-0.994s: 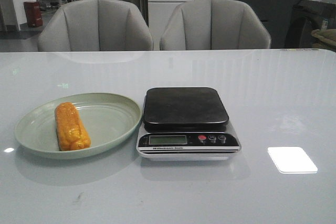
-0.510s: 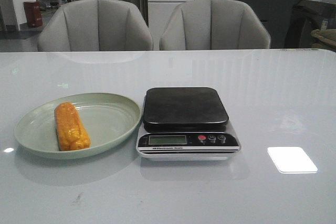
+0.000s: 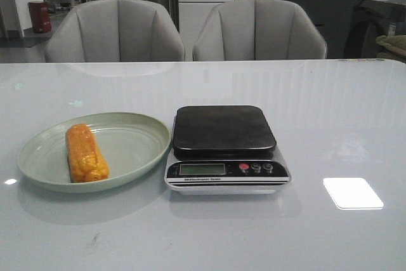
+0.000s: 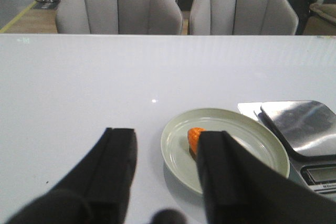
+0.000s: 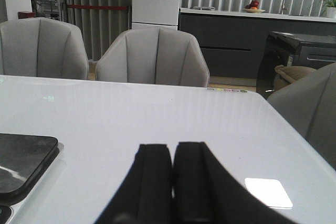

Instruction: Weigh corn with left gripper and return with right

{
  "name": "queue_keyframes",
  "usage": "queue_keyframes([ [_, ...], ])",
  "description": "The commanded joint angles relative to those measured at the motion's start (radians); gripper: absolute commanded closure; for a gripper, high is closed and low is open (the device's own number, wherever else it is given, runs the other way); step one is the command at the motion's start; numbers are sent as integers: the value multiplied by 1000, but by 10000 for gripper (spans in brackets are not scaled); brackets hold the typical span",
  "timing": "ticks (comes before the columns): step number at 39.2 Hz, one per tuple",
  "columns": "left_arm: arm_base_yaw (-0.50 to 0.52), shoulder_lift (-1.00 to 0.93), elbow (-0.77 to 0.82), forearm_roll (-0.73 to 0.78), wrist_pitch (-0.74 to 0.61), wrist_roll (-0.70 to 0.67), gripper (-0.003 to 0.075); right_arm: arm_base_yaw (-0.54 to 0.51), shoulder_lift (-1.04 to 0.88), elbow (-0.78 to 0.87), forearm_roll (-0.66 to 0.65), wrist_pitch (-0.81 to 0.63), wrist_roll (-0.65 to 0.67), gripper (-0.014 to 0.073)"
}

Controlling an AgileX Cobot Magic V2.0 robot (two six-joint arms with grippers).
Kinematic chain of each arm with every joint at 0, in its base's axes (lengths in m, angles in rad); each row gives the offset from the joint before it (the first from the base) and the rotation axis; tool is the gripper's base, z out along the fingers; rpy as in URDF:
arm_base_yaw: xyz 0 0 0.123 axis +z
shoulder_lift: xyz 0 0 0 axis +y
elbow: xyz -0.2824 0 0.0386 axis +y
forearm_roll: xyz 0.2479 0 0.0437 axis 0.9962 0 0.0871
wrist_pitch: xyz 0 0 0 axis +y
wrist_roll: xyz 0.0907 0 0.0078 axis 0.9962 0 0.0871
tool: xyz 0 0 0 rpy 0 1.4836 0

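Front view: we see nothing done yet; the corn [image 3: 86,153], stubby and kernel-ridged, lies on the left of the smooth green plate [image 3: 136,141], beside the bare black scale [image 3: 225,147] on the glossy desk [image 3: 330,112]. Left wrist view: left pincer [image 4: 167,153] open, above the desk near the plate. Right wrist view: right pincer [image 5: 173,153] closed, empty.
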State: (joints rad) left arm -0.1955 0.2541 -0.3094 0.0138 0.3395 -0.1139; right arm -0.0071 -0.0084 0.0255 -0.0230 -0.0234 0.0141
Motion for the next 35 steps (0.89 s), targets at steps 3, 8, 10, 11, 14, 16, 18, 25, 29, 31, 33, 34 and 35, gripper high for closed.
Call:
queue_keyframes([
  [3,-22,73,-38,2,-70,-7,153,-4,-20,11,-9,-77,-8,442],
  [8,-34,127,-72,2,-50,-7,144,-4,-20,11,-9,-77,-8,442],
  [10,-36,155,-96,-5,-50,-7,144,-4,-20,11,-9,-77,-8,442],
  [11,-36,173,-107,-14,-47,-7,144,-4,-20,11,-9,-77,-8,442],
  [14,-42,230,-139,-23,-42,-7,144,-4,-20,11,-9,-77,-8,442],
  [16,-52,273,-157,-34,-40,-7,144,-4,-20,11,-9,-77,-8,442],
  [18,-65,324,-177,-41,-40,-7,144,-4,-20,11,-9,-77,-8,442],
  [25,-120,506,-240,-74,-40,-7,144,-4,-20,11,-9,-77,-8,442],
  [29,-153,621,-288,-88,-28,-7,144,-4,-20,11,-9,-77,-8,442],
  [31,-167,676,-312,-88,-23,-7,144,-4,-20,11,-9,-77,-8,442],
  [33,-178,731,-338,-106,-11,-7,144,-4,-20,11,-9,-77,-8,442],
  [34,-180,762,-354,-118,0,-7,144,-4,-20,11,-9,-77,-8,442],
  [35,-185,793,-371,-126,6,-7,144,-4,-20,11,-9,-77,-8,442],
])
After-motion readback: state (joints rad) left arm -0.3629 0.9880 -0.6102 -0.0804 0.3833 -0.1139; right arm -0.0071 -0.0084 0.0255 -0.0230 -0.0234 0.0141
